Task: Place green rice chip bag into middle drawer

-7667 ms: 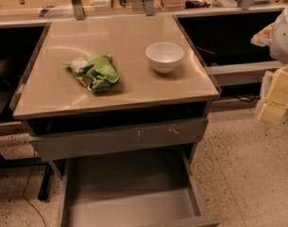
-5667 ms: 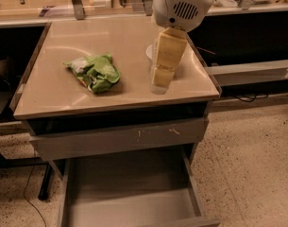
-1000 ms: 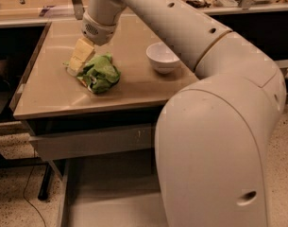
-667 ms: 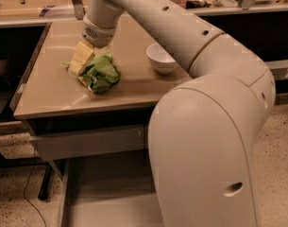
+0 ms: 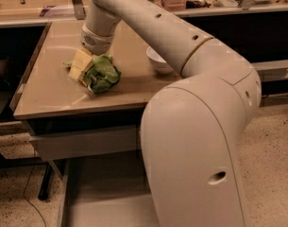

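The green rice chip bag (image 5: 104, 74) lies crumpled on the tan table top, left of centre. My gripper (image 5: 81, 65) is down at the bag's left edge and touches it, with the wrist (image 5: 97, 34) right above. The bag rests on the table. The middle drawer (image 5: 102, 193) stands pulled open below the table front, with its flat grey bottom showing. My arm's big pale link (image 5: 195, 155) hides the drawer's right half.
A white bowl (image 5: 157, 60) stands on the table right of the bag, partly behind my arm. A closed grey drawer front (image 5: 84, 143) sits under the table edge. Cluttered benches line the back. Speckled floor lies at the right and lower left.
My gripper has come down a little onto the bag's left side. The bag and bowl have not moved. My arm's lower link has shifted a little to the left.
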You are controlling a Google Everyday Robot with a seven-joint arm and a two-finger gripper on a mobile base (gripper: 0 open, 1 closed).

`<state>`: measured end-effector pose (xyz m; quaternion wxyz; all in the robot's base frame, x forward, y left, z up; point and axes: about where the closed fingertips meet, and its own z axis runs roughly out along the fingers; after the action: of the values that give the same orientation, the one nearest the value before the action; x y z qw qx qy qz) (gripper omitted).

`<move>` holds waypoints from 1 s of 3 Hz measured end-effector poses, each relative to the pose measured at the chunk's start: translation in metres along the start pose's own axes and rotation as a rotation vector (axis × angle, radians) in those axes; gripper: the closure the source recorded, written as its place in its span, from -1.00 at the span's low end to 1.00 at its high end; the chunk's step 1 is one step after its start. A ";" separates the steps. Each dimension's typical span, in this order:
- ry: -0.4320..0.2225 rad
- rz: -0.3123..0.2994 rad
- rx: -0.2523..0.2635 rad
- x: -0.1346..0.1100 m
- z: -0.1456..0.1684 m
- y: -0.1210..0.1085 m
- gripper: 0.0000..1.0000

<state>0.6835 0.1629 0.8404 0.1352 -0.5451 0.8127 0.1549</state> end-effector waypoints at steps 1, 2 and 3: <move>0.011 0.003 -0.025 0.002 0.013 0.002 -1.00; 0.011 0.003 -0.025 0.002 0.013 0.002 -1.00; 0.011 0.003 -0.025 0.002 0.013 0.002 -0.65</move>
<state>0.6820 0.1672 0.8277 0.1235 -0.5464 0.8123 0.1623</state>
